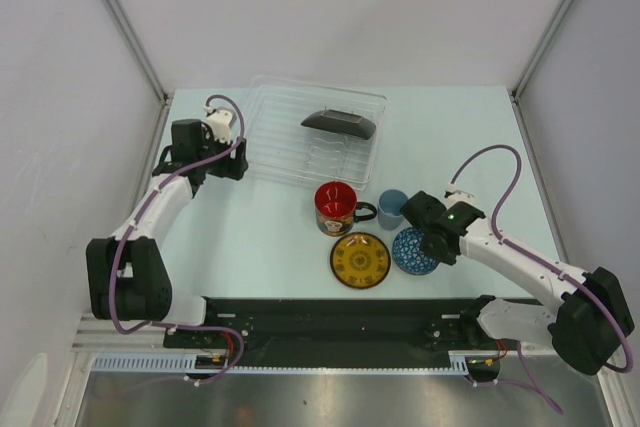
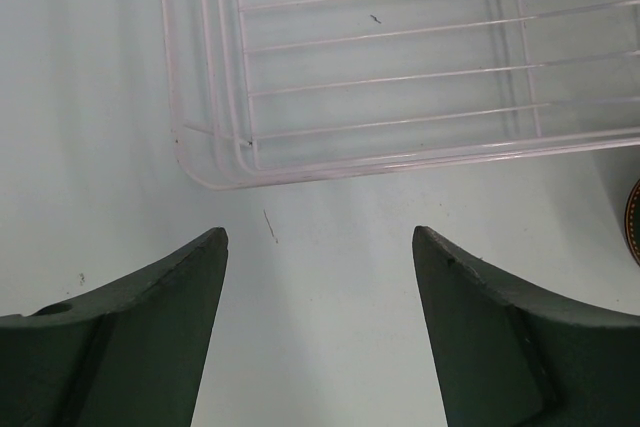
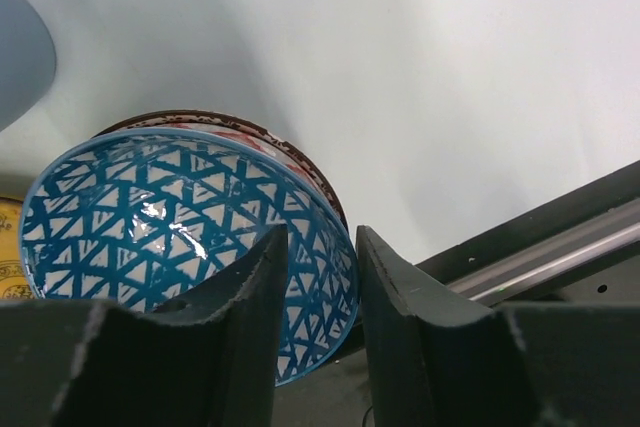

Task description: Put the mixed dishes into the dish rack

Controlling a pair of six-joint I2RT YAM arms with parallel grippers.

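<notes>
While the right gripper (image 3: 322, 239) is set narrow astride the rim of the blue-white bowl (image 3: 150, 217), grip unconfirmed, the dish rack (image 1: 275, 137) is noted at eleven o'clock, nearer the wide-open left gripper (image 2: 320, 237).

Bench (image 1: 260, 247): pale mint-green top, matte, rectangular; the left wrist view shows one short dark scratch (image 2: 270, 225) and a tiny dark speck (image 2: 82, 277) on it.
Enclosure walls (image 1: 340, 7): plain white panels at the left, back and right of the bench.
Frame struts: grey metal bars rising from the far left corner (image 1: 120, 22) and the far right corner (image 1: 560, 22).
Black mounting strip (image 1: 340, 322): runs along the near edge of the bench.
White toothed strip (image 1: 150, 361): lies just nearer than the black strip.
Brushed metal sheet (image 1: 340, 402): nearest band, bottom of the top view.
</notes>
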